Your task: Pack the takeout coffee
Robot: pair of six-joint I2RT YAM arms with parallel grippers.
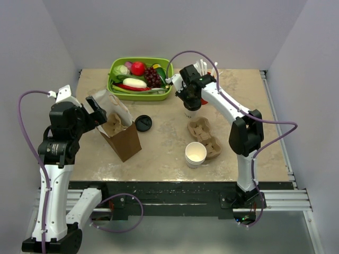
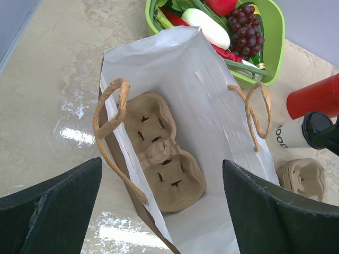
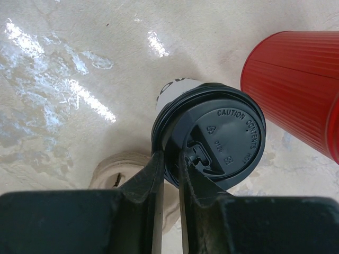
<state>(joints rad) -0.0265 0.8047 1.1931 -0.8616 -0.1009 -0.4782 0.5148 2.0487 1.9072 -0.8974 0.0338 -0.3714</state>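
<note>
The takeout coffee [image 3: 217, 140], a white cup with a black lid, is at the back middle of the table [image 1: 189, 110]. My right gripper [image 3: 170, 159] is shut on the rim of its lid; in the top view it [image 1: 191, 99] hangs right over the cup. The cup also shows in the left wrist view [image 2: 296, 132]. A brown paper bag [image 1: 123, 138] stands open at the left with a pulp carrier [image 2: 159, 153] lying inside. My left gripper [image 2: 161, 211] is open over the bag's mouth, one finger on each side. A second carrier [image 1: 204, 138] lies on the table.
A red cup [image 3: 296, 84] stands right beside the coffee. A stack of lidless white cups [image 1: 195, 154] is in front of the table carrier. A loose black lid [image 1: 143, 123] lies next to the bag. A green basket [image 1: 168, 84] of produce is at the back.
</note>
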